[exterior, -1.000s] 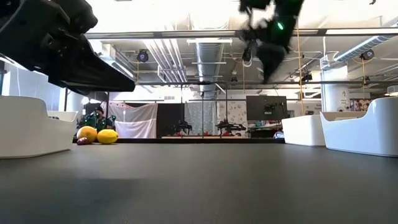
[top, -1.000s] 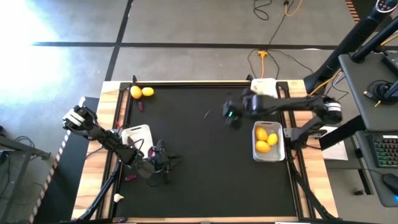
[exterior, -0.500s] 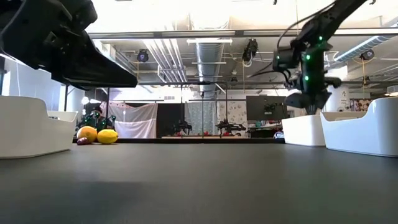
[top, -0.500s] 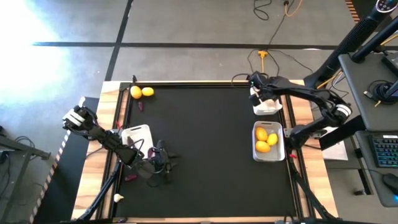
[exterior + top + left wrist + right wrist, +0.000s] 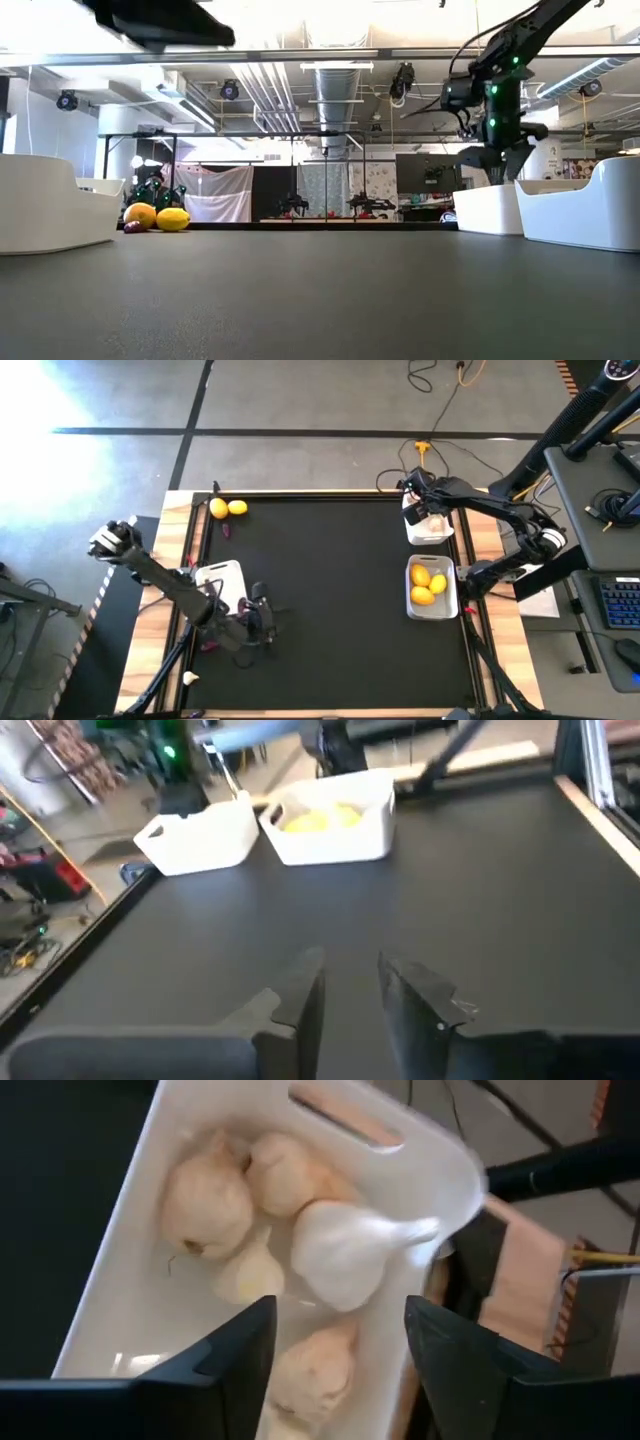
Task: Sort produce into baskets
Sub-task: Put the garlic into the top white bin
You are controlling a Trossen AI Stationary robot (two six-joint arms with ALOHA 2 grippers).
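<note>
My right gripper [image 5: 424, 510] is open above the far right basket [image 5: 428, 532], which holds several whitish garlic bulbs [image 5: 205, 1205]. One bulb [image 5: 350, 1252] lies between and beyond its fingers, touching neither. The near right basket [image 5: 432, 605] holds three lemons [image 5: 424, 584]. My left gripper [image 5: 263, 622] hovers, open and empty, over the mat next to the left basket [image 5: 222, 575]; its fingers stand a little apart in the left wrist view [image 5: 352, 990]. Two lemons [image 5: 227, 508] and a dark purple piece [image 5: 227, 530] lie on the mat at the far left corner.
Another purple piece [image 5: 210, 646] and a garlic bulb [image 5: 190, 677] lie at the table's left wooden edge, near the front. The black mat's middle [image 5: 340, 590] is bare. In the low view my right gripper [image 5: 497, 160] hangs above the garlic basket's rim [image 5: 485, 205].
My right gripper has gone from over the mat's middle toward the table's far right corner and now hovers above the garlic basket. My left arm has risen, nearly leaving the low view at its top, while its gripper stays by the left basket.
</note>
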